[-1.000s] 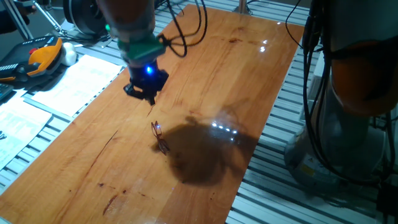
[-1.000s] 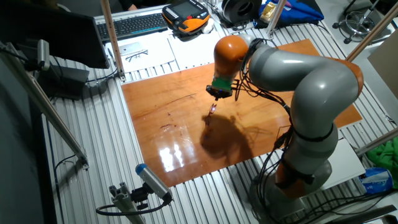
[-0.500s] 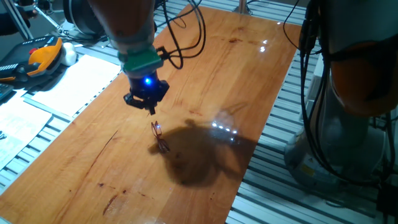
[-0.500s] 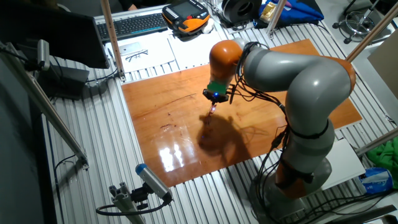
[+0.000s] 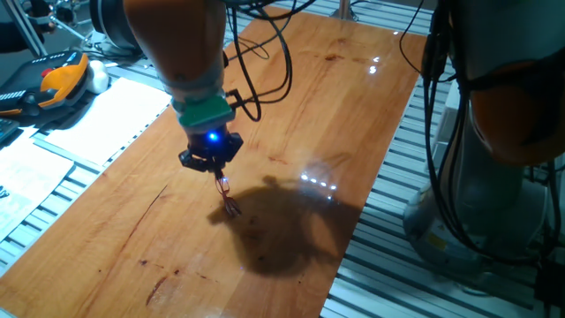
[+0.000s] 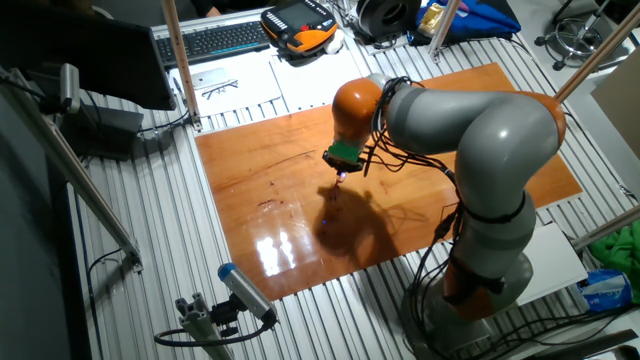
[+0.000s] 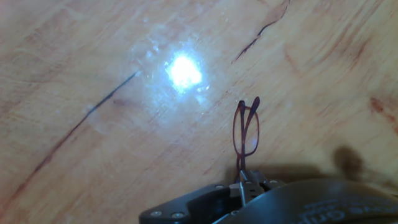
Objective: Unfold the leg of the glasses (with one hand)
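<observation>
A small black gripper (image 5: 214, 165) with a glowing blue light and a teal ring hangs from a thick orange arm (image 5: 177, 40) over a wooden table (image 5: 335, 97). Directly below its tip lie the glasses (image 5: 228, 196) — tiny, thin, reddish-brown wire spectacles resting on the tabletop. In the hand view the glasses (image 7: 245, 134) stretch away from the fingertips, their near end right at the gripper (image 7: 245, 188), whose two fingers sit close together — whether they are truly clamped on the frame cannot be told. A bright spot of reflected light (image 7: 184, 71) shines on the wood beyond and to the left of the fingers. In the other fixed view the gripper (image 6: 342, 172) points down at the table (image 6: 250, 160), the glasses too small to make out.
</observation>
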You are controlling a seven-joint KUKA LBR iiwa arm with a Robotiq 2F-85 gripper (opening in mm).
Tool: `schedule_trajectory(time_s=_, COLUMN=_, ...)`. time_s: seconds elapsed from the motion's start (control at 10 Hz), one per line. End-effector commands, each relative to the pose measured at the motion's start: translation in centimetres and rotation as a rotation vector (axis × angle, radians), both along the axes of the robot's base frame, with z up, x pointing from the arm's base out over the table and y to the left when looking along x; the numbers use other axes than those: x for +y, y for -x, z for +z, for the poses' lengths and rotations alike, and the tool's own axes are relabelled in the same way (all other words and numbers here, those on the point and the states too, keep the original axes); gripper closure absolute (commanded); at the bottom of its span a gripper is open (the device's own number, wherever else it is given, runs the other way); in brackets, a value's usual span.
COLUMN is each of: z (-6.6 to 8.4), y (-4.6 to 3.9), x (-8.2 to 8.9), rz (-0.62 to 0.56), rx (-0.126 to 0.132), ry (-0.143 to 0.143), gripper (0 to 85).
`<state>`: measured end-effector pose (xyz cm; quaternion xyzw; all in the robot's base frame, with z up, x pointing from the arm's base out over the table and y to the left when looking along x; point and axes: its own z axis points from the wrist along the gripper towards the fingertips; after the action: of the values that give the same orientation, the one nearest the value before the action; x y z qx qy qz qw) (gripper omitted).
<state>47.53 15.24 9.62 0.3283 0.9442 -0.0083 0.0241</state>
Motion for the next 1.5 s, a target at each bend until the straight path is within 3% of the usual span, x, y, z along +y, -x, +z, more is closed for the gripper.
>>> schedule_trajectory(time_s=0.0, z=-0.3, y=0.03, x=0.1, rz=-0.009, rx=0.001, ry=0.002, gripper=85.0)
schedule_trajectory(time_s=0.5, z=-1.9, y=-0.1, x=0.3, rz=-0.059, rx=0.017, ry=0.01, gripper=85.0)
schedule_trajectory(time_s=0.8, z=-2.1, y=0.15, x=0.4, rz=-0.057, rx=0.0, ry=0.023, gripper=85.0)
schedule_trajectory(time_s=0.9, z=-2.2, y=0.23, x=0.5, rz=-0.061, rx=-0.002, ry=0.041, gripper=68.0)
schedule_trajectory(time_s=1.0, z=-2.2, y=0.27, x=0.5, rz=-0.075, rx=-0.011, ry=0.046, gripper=68.0)
schedule_trajectory(time_s=1.1, z=-2.2, y=0.29, x=0.5, rz=-0.086, rx=-0.01, ry=0.046, gripper=51.0)
schedule_trajectory(time_s=1.4, z=-2.5, y=0.48, x=0.5, rz=-0.102, rx=-0.011, ry=0.044, gripper=51.0)
